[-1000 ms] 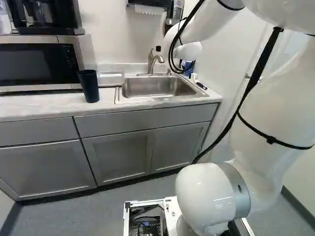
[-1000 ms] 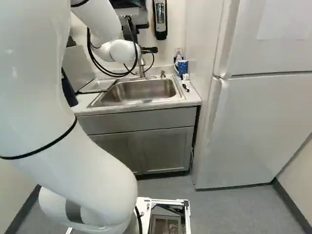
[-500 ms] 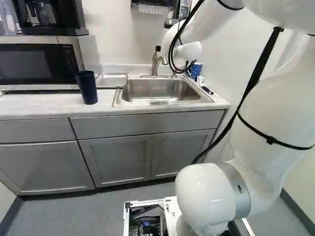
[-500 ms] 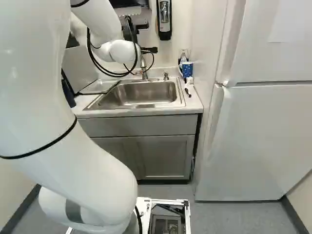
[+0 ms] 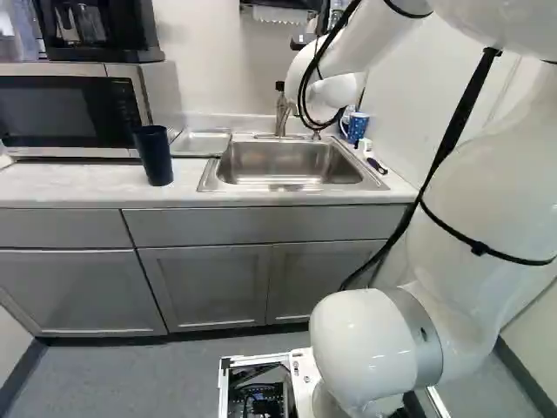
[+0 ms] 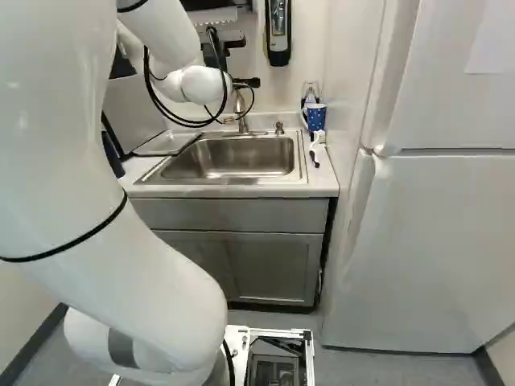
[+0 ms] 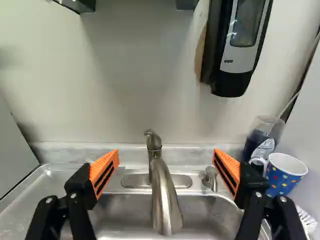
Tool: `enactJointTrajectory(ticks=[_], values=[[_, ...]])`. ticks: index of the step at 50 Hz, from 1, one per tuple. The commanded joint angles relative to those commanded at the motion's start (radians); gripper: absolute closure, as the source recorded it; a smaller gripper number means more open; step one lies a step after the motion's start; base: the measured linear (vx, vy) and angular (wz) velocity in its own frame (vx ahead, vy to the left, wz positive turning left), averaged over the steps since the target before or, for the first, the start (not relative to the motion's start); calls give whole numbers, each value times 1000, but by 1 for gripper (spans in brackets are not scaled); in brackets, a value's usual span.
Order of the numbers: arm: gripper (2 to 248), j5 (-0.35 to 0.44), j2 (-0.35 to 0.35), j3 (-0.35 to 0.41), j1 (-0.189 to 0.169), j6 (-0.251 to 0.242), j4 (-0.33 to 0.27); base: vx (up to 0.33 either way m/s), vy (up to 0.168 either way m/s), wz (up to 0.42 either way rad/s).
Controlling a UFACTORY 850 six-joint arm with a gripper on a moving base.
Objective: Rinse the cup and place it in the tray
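On the pale, streaky counter [image 5: 78, 185], near ten o'clock in the left base view, stands the cup [image 5: 154, 157], a smooth, dark navy tumbler, upright and flared at the rim. Toward two o'clock from it lies the tray [image 5: 202, 142], shallow and oblong, touching or nearly touching the sink [image 5: 287, 185]. That basin (brushed steel with rounded corners) sits toward twelve, and behind it rises the tap [image 5: 280, 113]. Near one o'clock is a mug [image 5: 354, 126], blue and dotted. The microwave [image 5: 61, 113], dark glass in a metal frame, is at ten.

In the right base view, the glossy white arm [image 6: 72, 145] partly hides the cup, between nine and ten o'clock. A black part of the claw [image 6: 248, 83] juts past the rounded wrist, close to twelve. The smooth white fridge [image 6: 426, 241] stands at three.

In the wrist view, the claw [image 7: 166, 153] is spread wide, its ribbed orange wedges well apart (they grip nothing). Taking its pointing line as twelve o'clock, the curved metal tap stands there, seen between the fingers. Toward one hangs a soap dispenser [image 7: 237, 55], black and silver plastic; toward two, the mug touches or nearly touches a clear container [image 7: 260, 137].
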Motion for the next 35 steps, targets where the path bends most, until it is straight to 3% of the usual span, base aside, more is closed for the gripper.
enactJointTrajectory(ticks=[35], values=[[3,0,0,0,0,0,0,29,-45,155]])
